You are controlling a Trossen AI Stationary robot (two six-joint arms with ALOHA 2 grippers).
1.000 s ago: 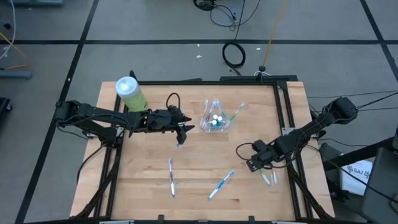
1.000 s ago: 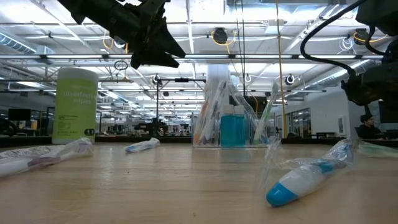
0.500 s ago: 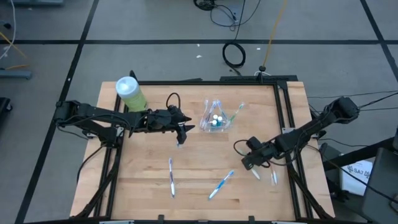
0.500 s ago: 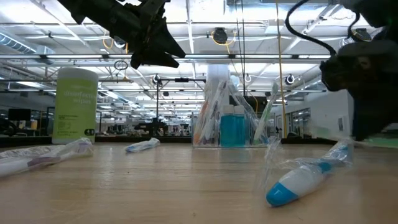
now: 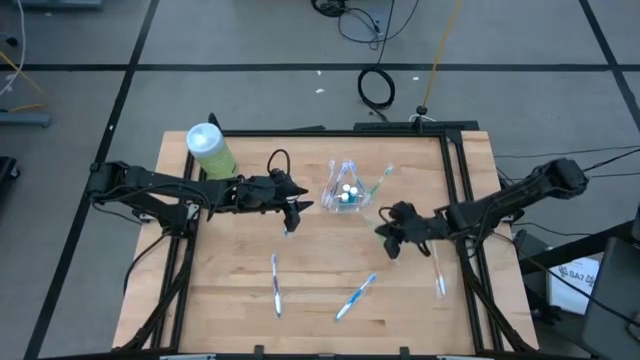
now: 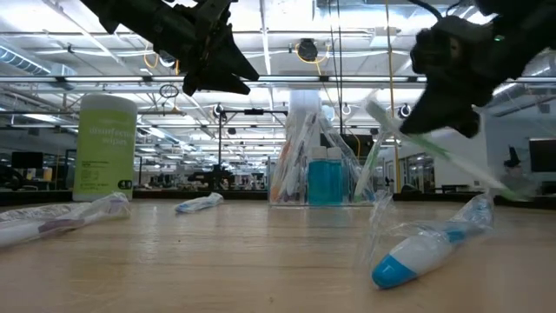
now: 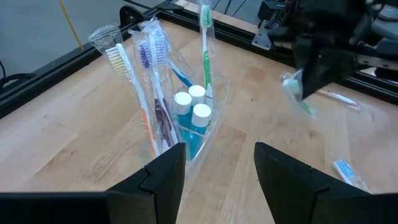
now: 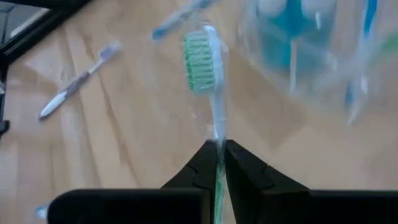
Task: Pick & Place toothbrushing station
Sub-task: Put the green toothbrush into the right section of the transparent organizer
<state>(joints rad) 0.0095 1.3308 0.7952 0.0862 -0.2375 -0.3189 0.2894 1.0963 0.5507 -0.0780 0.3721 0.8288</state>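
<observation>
**Right gripper carries green toothbrush beside the cup**

You see the right gripper (image 5: 391, 237) clenched on a wrapped green toothbrush (image 8: 210, 93) — lifted off the table (image 5: 230, 300), just beside the clear cup (image 5: 347, 190). Its long axis runs straight out from the fingertips, bristle head leading; in the low view it slopes, head upward toward the cup. One second ago this gripper was low near the table's right edge; it has since travelled toward the cup. The left gripper (image 5: 292, 207) stays put on the cup's other side — fingers spread, holding nothing. A blue toothbrush (image 5: 355, 297) lies flat on the table.
</observation>
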